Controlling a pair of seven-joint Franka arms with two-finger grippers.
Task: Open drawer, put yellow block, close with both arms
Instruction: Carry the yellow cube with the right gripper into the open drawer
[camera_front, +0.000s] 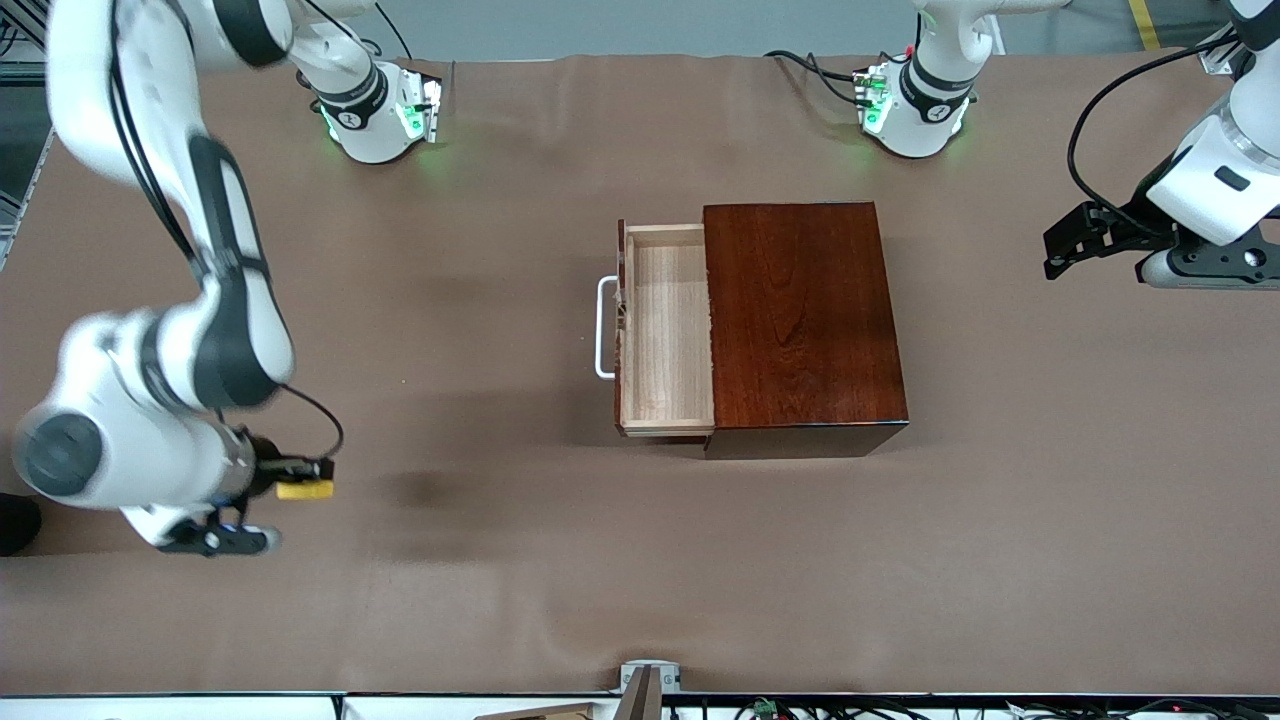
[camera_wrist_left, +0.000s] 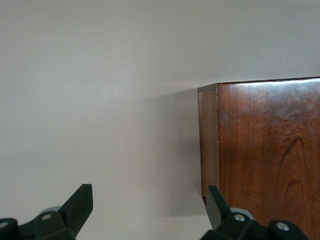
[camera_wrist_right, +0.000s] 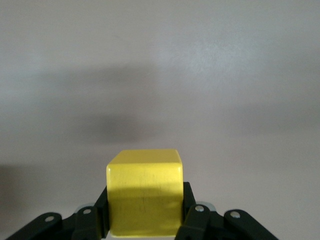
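- Your right gripper (camera_front: 300, 478) is clamped on the yellow block (camera_front: 306, 489); in the right wrist view the black fingers (camera_wrist_right: 192, 212) press against both sides of the cube (camera_wrist_right: 145, 197), which stands upright between them.
- You hold that block up over the bare worktop (camera_front: 500, 600) toward the right arm's end of the table, well apart from the wooden box (camera_front: 803, 320); a soft shadow lies on the cloth under it.
- Your left gripper (camera_front: 1065, 245) hangs over the worktop at the left arm's end, near the edge and clear of the box; its fingers (camera_wrist_left: 80, 202) stand wide apart and hold nothing, touching nothing.
- In the left wrist view one corner and a side of the dark reddish box (camera_wrist_left: 260, 150) show just past that gripper's fingertips.
- The drawer (camera_front: 668, 330) stands pulled out of the box toward the right arm's end; its pale-wood tray lies open to view, and its white handle (camera_front: 603, 328) faces the right arm's end.
- The box sits near the middle of the worktop, closer to the edge where the arm bases stand than to the edge nearest the front camera.
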